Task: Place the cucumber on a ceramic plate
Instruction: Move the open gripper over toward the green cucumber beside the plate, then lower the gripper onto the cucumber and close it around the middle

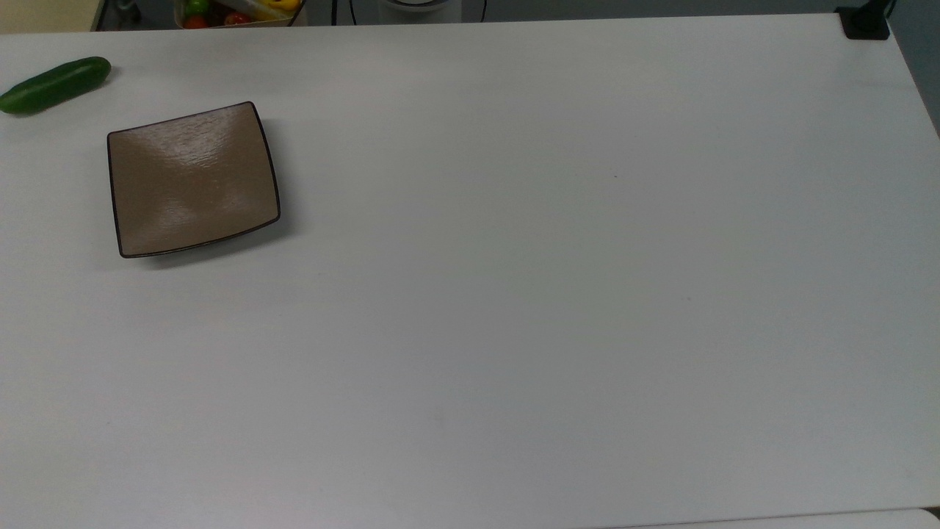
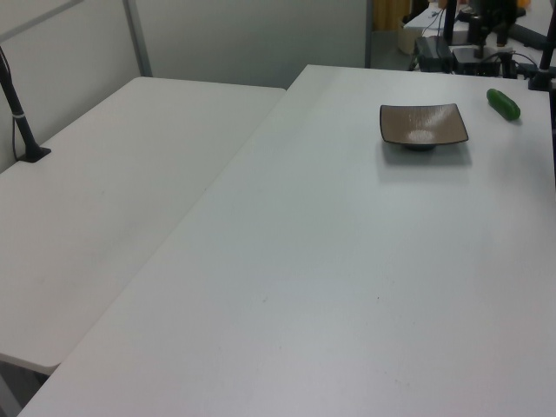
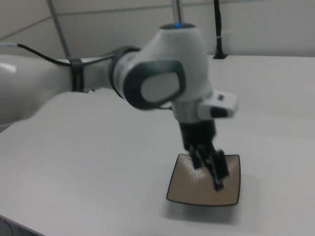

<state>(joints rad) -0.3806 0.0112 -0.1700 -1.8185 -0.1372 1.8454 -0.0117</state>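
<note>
Claw (image 3: 209, 169) hangs in front of the ceramic plate (image 1: 192, 179), fingers look apart and empty. Cucumber (image 1: 55, 85) lies on the counter (image 1: 558, 279) just beyond the plate's corner. Probably firm but glossy-slick, so I'd pinch it mid-length across the width.

Two white tables (image 2: 304, 261) abut before pale wall panels (image 2: 252, 39).

The top view looks straight down on the desk (image 1: 514, 294); the left view looks along it from afar; the right view sits close, all sharing the plate (image 1: 192, 178).
</note>
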